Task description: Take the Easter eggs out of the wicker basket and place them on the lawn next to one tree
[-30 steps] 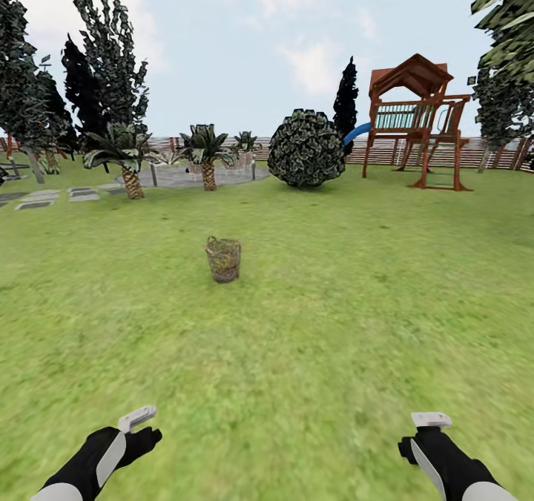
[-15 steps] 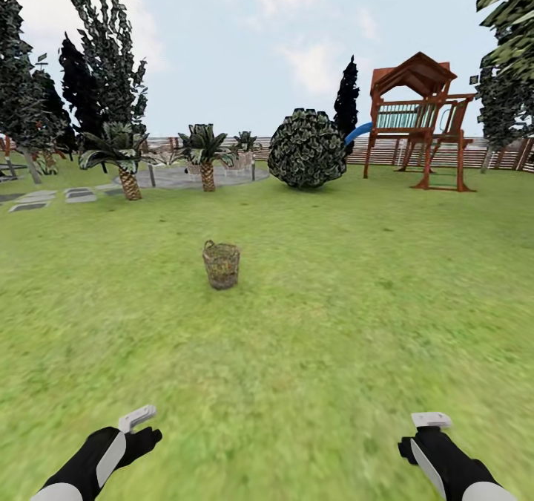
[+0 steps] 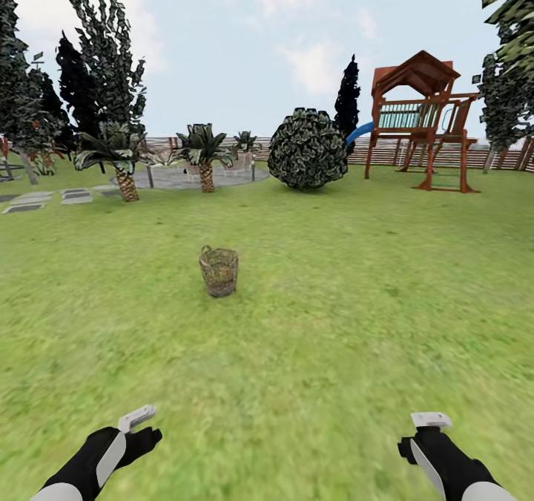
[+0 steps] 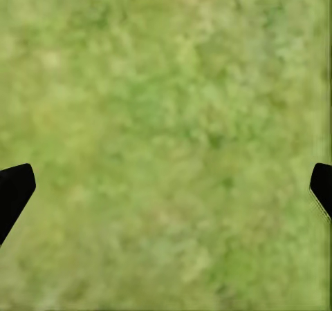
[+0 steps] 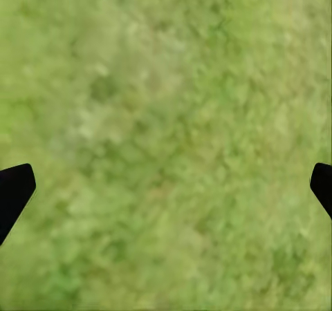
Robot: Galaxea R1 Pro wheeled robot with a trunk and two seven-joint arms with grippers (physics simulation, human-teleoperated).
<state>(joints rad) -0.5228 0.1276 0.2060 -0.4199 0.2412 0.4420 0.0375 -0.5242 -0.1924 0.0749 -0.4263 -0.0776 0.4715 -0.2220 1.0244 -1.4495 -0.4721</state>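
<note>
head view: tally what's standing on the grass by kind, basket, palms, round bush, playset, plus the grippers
wicker basket: 1
palms: 3 (near left, middle, far one)
round bush: 1
playset: 1
grippers: 2 (left gripper, right gripper)
total: 8

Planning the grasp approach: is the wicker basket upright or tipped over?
Upright. The wicker basket stands on the lawn, rim on top; contents too small to tell.

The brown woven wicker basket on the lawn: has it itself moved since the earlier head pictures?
No. The brown woven wicker basket sits lower and left, but the round bush and wooden playset shifted too, so the camera moved.
</note>
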